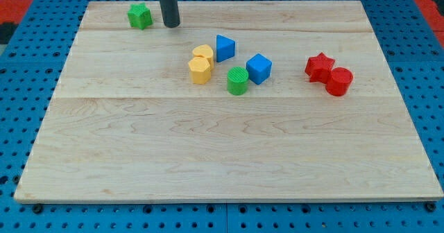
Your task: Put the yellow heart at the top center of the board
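Yellow heart (203, 53) probably upper of two touching yellow blocks, left of centre; shape unclear. Light, stiff, slippery on wooden surface (208, 157); no hold possible, push from lower side. My tip (171, 25) holds nothing, near green block (139, 15), well apart from heart. Yellow hexagon (199, 71) may drag along.

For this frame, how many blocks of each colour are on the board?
Green: 2, a star and a cylinder
Yellow: 2, a heart and a hexagon
Blue: 2, a triangle and a cube
Red: 2, a star and a cylinder
Total: 8
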